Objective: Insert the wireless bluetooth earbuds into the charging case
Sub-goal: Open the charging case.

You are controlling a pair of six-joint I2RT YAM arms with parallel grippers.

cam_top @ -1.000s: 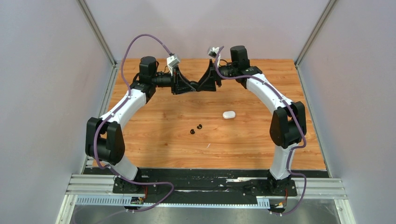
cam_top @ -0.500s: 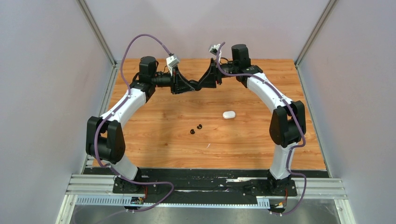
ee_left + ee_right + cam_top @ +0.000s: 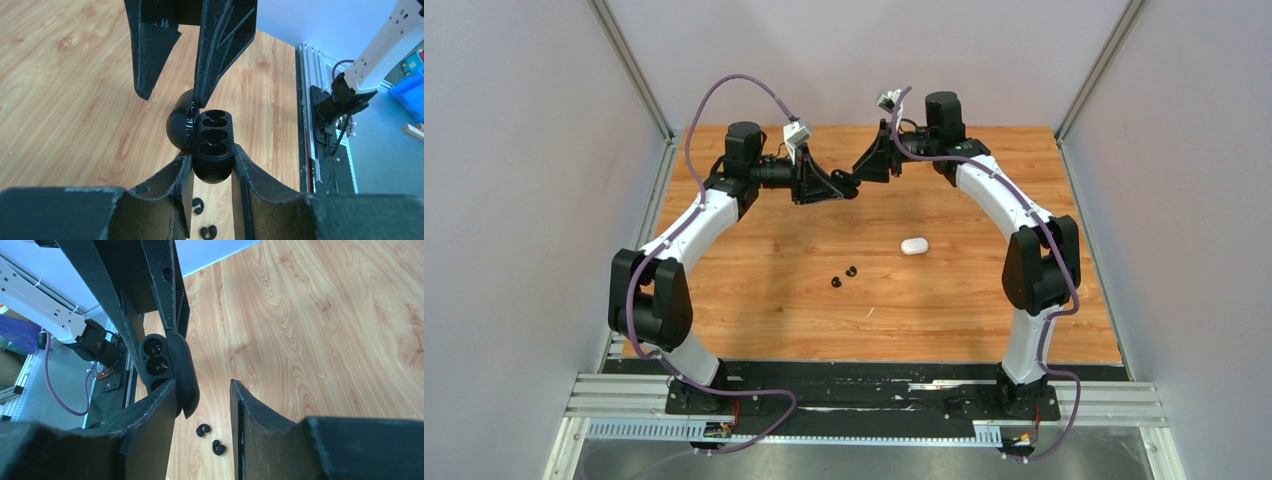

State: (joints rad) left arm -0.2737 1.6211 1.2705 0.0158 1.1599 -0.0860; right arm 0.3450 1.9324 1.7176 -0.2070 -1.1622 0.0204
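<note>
Plainly, the left pincer [image 3: 212, 156] is clamped on the lower body of a glossy black pill-shaped plastic charging case [image 3: 214, 145]. The case's hinged lid [image 3: 177, 122] stands open, and its two sockets are empty. Opposite, the right pincer [image 3: 202, 385] is spread, with the lid beside one finger [image 3: 155, 410]; whether they touch is unclear. Two tiny black rounded plastic earbuds [image 3: 202, 429] lie on the wooden table [image 3: 754, 250] below both pincers. A white pill-shaped case [image 3: 914, 245] sits well below the right pincer.
</note>
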